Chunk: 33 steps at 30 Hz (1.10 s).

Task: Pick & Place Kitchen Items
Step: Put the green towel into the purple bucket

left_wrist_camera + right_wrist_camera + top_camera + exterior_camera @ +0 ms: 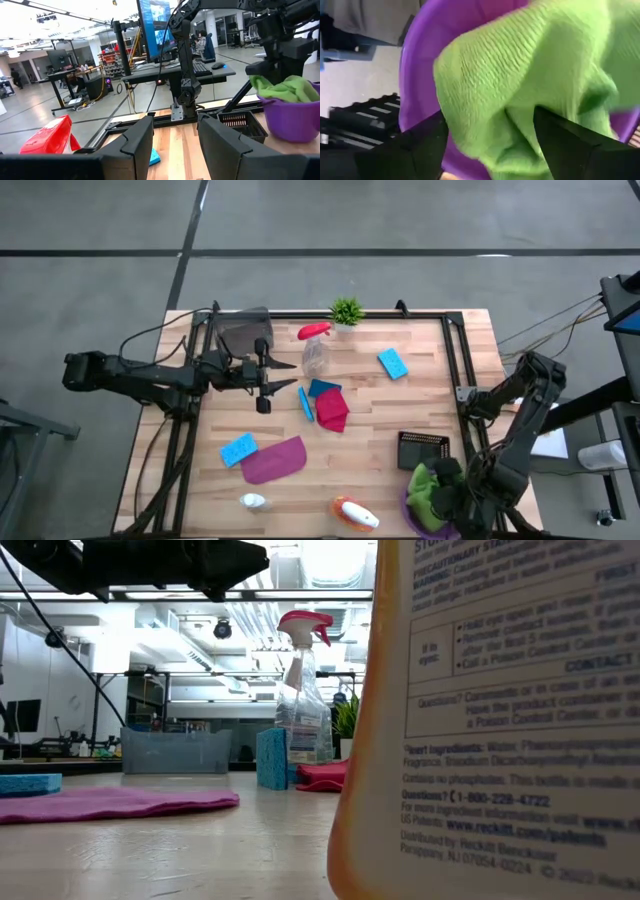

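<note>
My right pincer [490,145], at 5 o'clock on the table, stands apart over the crumpled green cloth [520,90] in the round purple plastic bowl [420,65]. Lifting now, a finger could snag a fold and drag the cloth out, though I can't tell whether it's free. My left pincer [172,145] waits at 10 o'clock, partly apart, gripping nothing.

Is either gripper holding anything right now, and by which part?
Nothing. The right gripper stands open over the green cloth in the purple bowl; the left gripper is empty.

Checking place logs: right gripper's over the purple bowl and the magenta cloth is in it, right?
Not quite: the right gripper is over the purple bowl, but the cloth in it is the green cloth, as the right wrist view shows. The magenta cloth lies mid-table.
</note>
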{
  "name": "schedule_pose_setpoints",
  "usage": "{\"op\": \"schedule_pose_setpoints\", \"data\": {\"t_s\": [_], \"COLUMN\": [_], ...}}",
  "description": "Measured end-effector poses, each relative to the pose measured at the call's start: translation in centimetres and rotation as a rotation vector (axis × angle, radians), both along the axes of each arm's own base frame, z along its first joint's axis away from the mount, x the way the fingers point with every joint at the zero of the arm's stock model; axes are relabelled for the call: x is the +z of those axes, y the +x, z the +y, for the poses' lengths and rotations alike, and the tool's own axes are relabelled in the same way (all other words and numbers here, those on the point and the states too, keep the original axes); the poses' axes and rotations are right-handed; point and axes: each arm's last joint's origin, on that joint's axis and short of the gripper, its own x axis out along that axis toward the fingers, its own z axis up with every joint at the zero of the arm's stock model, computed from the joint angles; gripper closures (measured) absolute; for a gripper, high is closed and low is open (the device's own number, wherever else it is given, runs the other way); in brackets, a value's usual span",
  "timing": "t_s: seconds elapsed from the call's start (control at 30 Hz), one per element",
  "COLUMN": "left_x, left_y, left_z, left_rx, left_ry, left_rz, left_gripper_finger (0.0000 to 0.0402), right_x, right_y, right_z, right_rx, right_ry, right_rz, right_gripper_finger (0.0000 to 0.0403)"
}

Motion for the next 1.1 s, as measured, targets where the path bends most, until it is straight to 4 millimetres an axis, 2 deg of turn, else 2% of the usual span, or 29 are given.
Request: {"op": "schedule_pose_setpoints", "data": {"t_s": [0.23, 0.4, 0.53, 0.7, 0.9, 1.1], "left_x": [0.0, 0.0, 0.0, 0.0, 0.0, 0.0], "left_y": [0.0, 0.0, 0.0, 0.0, 0.0, 0.0], "left_z": [0.0, 0.0, 0.0, 0.0, 0.0, 0.0], "left_rx": [0.003, 0.004, 0.004, 0.004, 0.005, 0.006], "left_ry": [0.0, 0.0, 0.0, 0.0, -0.001, -0.003], "left_rz": [0.0, -0.001, 0.0, 0.0, 0.001, 0.004], "left_gripper_finger": [0.0246, 0.0246, 0.0246, 0.0246, 0.0246, 0.0246], "right_x": [1.7, 3.3, 3.8, 3.2, 2.8, 1.8], "right_y": [-1.3, -1.4, -1.3, -1.3, -1.2, -0.7], "right_z": [-0.7, -1.2, -1.3, -1.2, -0.5, 0.4], "right_rx": [-0.035, -0.06, -0.044, 0.008, 0.069, 0.138], "right_ry": [-0.026, -0.115, -0.144, -0.164, -0.127, -0.113], "right_rz": [0.015, -0.109, -0.181, -0.19, -0.235, -0.276], "right_gripper_finger": [0.0115, 0.0128, 0.0202, 0.0357, 0.0382, 0.0385]}}
